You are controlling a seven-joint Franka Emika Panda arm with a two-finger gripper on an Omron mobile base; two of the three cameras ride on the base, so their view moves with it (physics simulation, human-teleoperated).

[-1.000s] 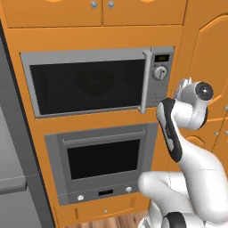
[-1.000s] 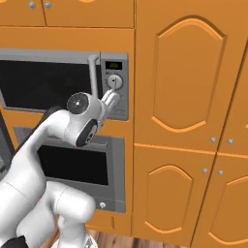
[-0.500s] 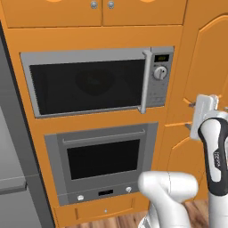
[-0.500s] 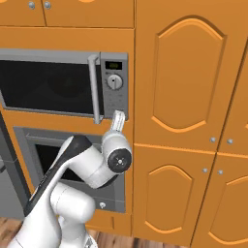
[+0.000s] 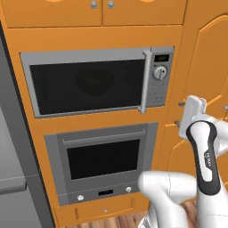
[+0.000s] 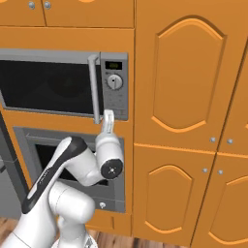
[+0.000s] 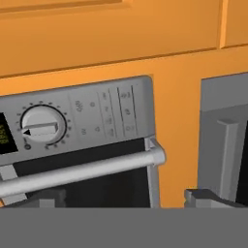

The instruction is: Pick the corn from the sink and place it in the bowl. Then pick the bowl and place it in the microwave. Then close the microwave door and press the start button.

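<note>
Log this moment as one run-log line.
microwave door: shut | gripper: open, empty, below control panel | oven: shut

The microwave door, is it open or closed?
Closed. The microwave door lies flat in its grey frame, its vertical handle right beside the control panel, with no gap showing in either base view.

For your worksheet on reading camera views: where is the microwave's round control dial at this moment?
In both base views the dial sits high on the control panel at the microwave's right side, just under the small display and right of the vertical door handle.
</note>
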